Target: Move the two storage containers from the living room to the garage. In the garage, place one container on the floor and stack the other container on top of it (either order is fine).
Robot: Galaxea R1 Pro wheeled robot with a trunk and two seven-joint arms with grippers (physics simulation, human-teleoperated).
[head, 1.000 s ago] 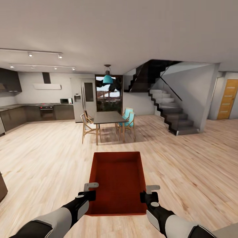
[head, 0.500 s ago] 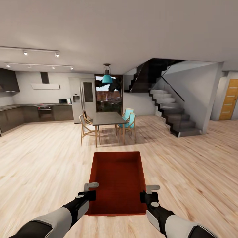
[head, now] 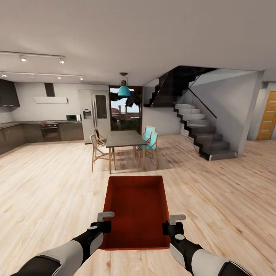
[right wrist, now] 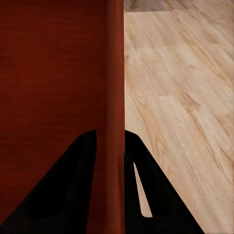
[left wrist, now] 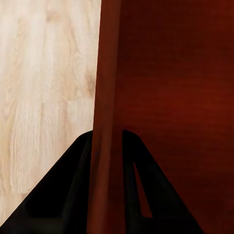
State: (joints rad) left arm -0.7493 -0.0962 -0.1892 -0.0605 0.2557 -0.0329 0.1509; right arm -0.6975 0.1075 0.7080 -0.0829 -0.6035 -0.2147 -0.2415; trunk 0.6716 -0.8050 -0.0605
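A: Head view, carry in progress. One orange-red open-top rectangular plastic bin with finely ribbed walls (head: 137, 209) sits between the two grippers, held clear of the light wood plank floor (head: 50, 184). Left gripper (head: 102, 226) is on its left wall near the close corner, right gripper (head: 170, 227) on the right wall opposite.

B: Jaw state?

A: Both clamped on the bin. Left wrist view has one dark finger (left wrist: 63, 195) on either side of the thin red wall; right wrist view shows the same, a finger (right wrist: 63, 195) outside and one inside.

B: Handling?

A: Judging only: empty, so probably light. The wall looks thin and may flex under the pinch. The ribbing should give the pads some bite. The load reaches well ahead of both grips, so the far end could sag or swing if the base turns sharply. A hold nearer the middle of the long walls would likely balance it better.

B: Surroundings?

A: Ahead of the grippers, a dark dining table with wooden and teal chairs (head: 124, 140); off beyond the right gripper, a dark staircase (head: 203, 134) and a light-wood door with frosted strips (head: 267, 121).
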